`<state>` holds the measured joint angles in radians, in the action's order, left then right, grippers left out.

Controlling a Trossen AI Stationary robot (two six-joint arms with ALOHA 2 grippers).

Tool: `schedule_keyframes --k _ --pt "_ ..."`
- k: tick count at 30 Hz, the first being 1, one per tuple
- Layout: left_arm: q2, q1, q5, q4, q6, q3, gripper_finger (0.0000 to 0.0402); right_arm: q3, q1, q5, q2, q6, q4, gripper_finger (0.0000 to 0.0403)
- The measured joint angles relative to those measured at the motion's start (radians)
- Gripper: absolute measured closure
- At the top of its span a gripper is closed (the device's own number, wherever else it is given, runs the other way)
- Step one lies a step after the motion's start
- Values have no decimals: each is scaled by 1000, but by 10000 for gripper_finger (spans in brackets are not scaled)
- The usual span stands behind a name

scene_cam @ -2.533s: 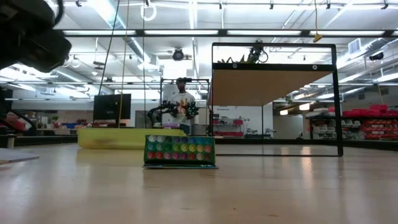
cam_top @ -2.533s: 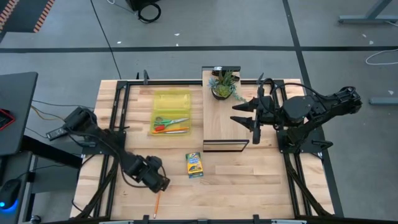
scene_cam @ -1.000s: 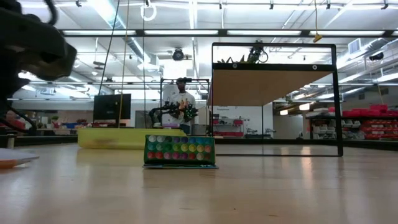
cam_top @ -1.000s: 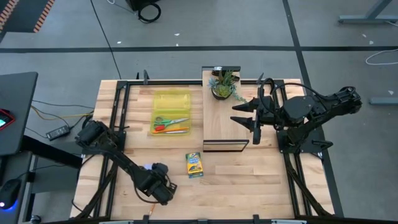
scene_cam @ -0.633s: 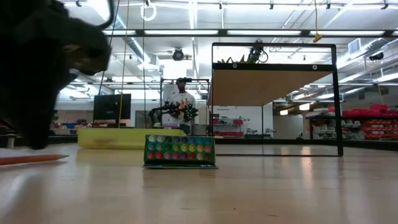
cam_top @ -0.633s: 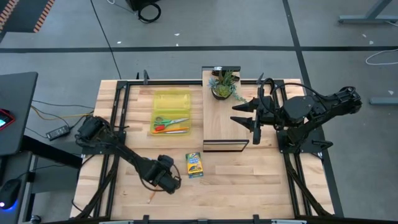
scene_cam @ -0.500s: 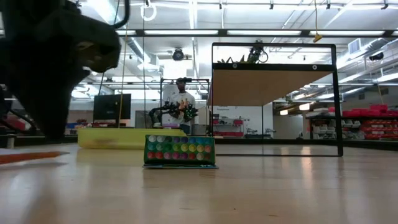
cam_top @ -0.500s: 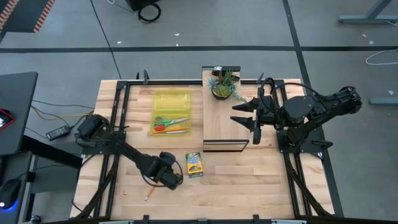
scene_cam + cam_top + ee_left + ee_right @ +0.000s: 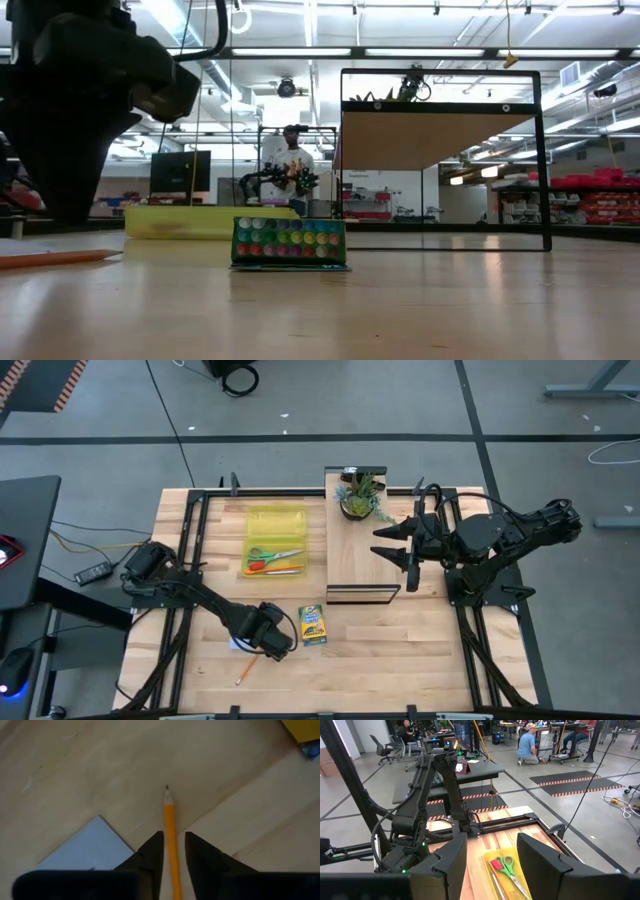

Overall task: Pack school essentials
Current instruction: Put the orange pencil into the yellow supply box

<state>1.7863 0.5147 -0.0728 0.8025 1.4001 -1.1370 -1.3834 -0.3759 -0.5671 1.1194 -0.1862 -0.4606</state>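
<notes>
My left gripper (image 9: 268,640) (image 9: 173,839) is low over the table's near part, left of the green-and-yellow crayon box (image 9: 313,625) (image 9: 289,244), and is part open above an orange pencil (image 9: 243,672) (image 9: 60,258). The pale blue notepad (image 9: 236,644) (image 9: 95,845) lies flat on the table beside and partly under that gripper. The yellow tray (image 9: 276,540) holds the green-handled scissors (image 9: 278,554), the red pen (image 9: 256,565) and a second orange pencil (image 9: 285,569). My right gripper (image 9: 395,546) (image 9: 492,865) is open, raised over the wooden board (image 9: 362,550). My left gripper has its two fingers over either side of the pencil's shaft (image 9: 171,827), a short way behind the sharpened tip (image 9: 167,788), which sticks out ahead of the fingertips. The fingers point down. Its long rear part (image 9: 243,672) trails toward the table's near left, about level, on the table.
A potted green plant (image 9: 360,495) stands at the far end of the wooden board. The board's black frame (image 9: 445,160) stands upright right of the crayon box. Bare tabletop (image 9: 400,650) lies right of the crayon box and along the near edge. A person sits far behind the table.
My left gripper has moved from the near edge toward the far edge and to the right, closer to the crayon box, with the pencil below its fingers. The pencil has come along and turned from nearly near-far to a slant toward the near left.
</notes>
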Motion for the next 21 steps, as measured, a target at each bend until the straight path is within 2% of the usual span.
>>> schedule_keyframes --k 4,8,13,18,21 --pt "5 3 -9 3 -10 0 279 0 0 0 0 2 0 223" --pt "5 -5 -4 -49 -24 36 262 0 0 0 0 2 0 223" --pt "3 -8 17 -109 11 107 261 0 0 0 0 -2 0 223" --pt "0 -9 17 -122 5 120 263 0 0 0 0 -7 0 223" --pt "0 -22 15 -120 -6 121 278 0 0 0 0 -5 5 223"
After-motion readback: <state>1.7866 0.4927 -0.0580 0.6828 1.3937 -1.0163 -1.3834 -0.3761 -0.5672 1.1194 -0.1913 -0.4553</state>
